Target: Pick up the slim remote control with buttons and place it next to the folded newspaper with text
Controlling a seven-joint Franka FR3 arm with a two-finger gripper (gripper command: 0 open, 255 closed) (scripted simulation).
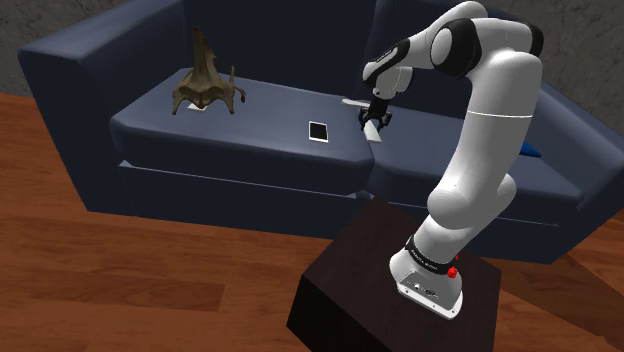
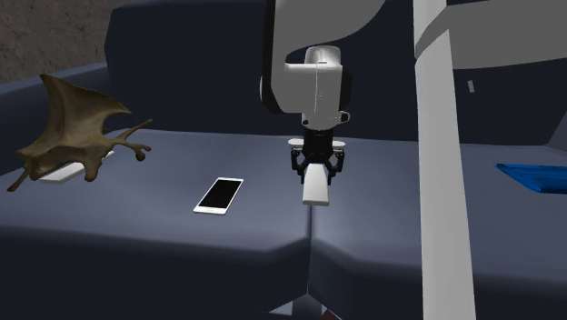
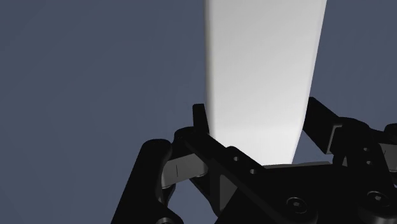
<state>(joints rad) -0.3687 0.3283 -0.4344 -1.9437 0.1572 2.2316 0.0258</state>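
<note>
From the shoulder view: the arm [image 1: 490, 120] rises off its stand [image 1: 350, 290] and bends down over a dark blue sofa [image 1: 250, 140]. The gripper [image 1: 375, 118] points down at the seam between two seat cushions, with the white remote [image 1: 379, 132] at its tips. A phone [image 1: 318, 131] with a black screen lies flat just beside it, towards this view's left. Farther left stands a brown piece of driftwood [image 1: 207, 80] on a slim white slab [image 1: 200, 108], well apart from the remote.

From the second exterior view: the gripper [image 2: 315, 173] hangs over the seam and the remote [image 2: 315, 189] juts out below it towards the camera. Whether the remote is clear of the cushion cannot be told. The phone [image 2: 219, 195] lies to this view's left, the white slab under the driftwood [image 2: 77, 123] at the far left. A blue item [image 2: 532, 175] lies at the right edge.

From the wrist view: both black fingers [image 3: 200, 118] press the long sides of the remote [image 3: 264, 57], clamping it. It shows as plain white, with no buttons drawn. Blue cushion lies behind.
</note>
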